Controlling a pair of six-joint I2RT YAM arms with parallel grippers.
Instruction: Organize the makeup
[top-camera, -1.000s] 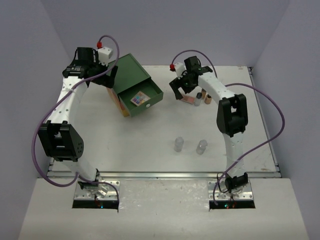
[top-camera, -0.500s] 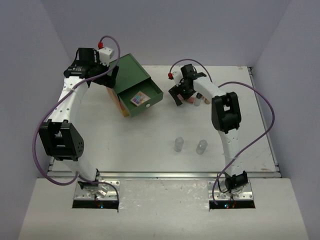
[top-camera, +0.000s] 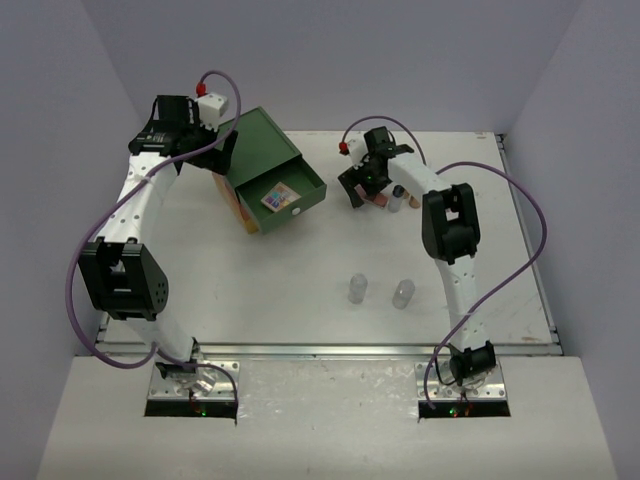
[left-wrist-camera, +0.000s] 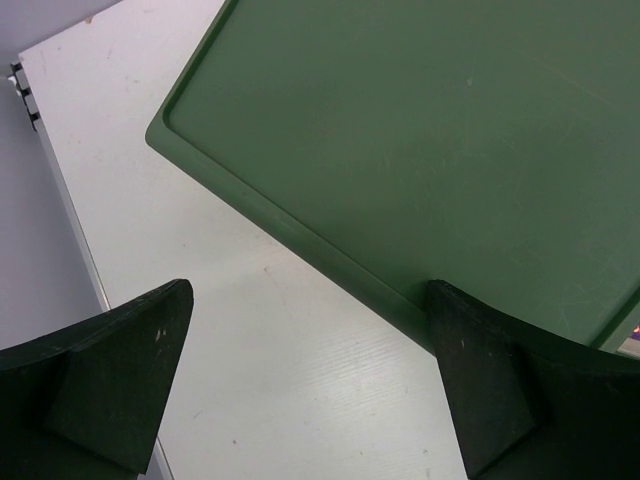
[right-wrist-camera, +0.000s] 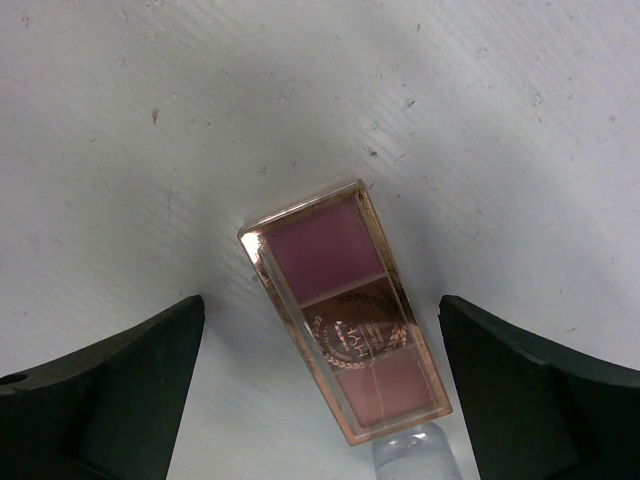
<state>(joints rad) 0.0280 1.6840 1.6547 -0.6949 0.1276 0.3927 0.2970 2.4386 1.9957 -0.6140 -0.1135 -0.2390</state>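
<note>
walls (top-camera: 330, 50): plain lavender-grey | table (top-camera: 280, 295): white, lightly scuffed | light: soft, even

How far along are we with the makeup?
Done: one multicoloured palette lies in the open drawer. In hand: the right gripper hangs open over the pink palette, not gripping it; the left gripper is open by the chest, empty. Left: that palette, two clear bottles and the tubes, all on the table.

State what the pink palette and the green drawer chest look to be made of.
Pink palette: likely glossy clear plastic lid, colour pans showing through, with a shiny rose-gold rim, metal or metallised. Green drawer chest: probably moulded plastic, satin finish, judging by its rounded raised edge and faint scuffs.
</note>
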